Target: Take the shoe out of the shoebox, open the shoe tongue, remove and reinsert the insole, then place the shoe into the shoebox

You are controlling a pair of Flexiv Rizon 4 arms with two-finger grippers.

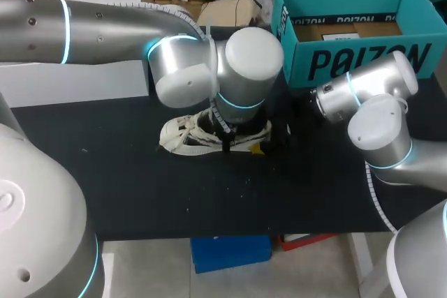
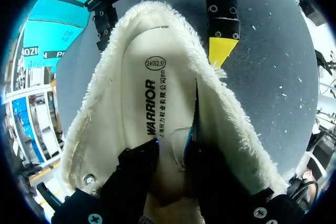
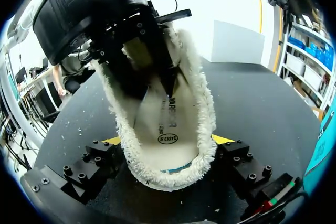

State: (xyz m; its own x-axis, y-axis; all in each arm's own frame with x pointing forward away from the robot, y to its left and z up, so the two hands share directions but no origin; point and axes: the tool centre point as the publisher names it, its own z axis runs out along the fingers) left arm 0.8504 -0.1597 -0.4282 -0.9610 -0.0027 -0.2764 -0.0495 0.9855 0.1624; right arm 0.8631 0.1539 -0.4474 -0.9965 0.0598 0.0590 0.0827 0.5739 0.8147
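- Two grippers on one white shoe [image 1: 185,136], mid-surface [image 1: 105,165], toe toward 9 o'clock, heel toward 3.
- Right gripper [image 3: 167,142]: clamped on the heel, one yellow tip against each side of the shoe.
- Left gripper [image 2: 169,153]: down inside the shoe's opening, pinching the cream insole [image 2: 142,87]; one insole edge raised beside the fleece lining [image 2: 231,124].
- Teal shoebox [image 1: 363,61]: at 1 o'clock from the shoe, open-topped, apart from it, at the surface's far edge.
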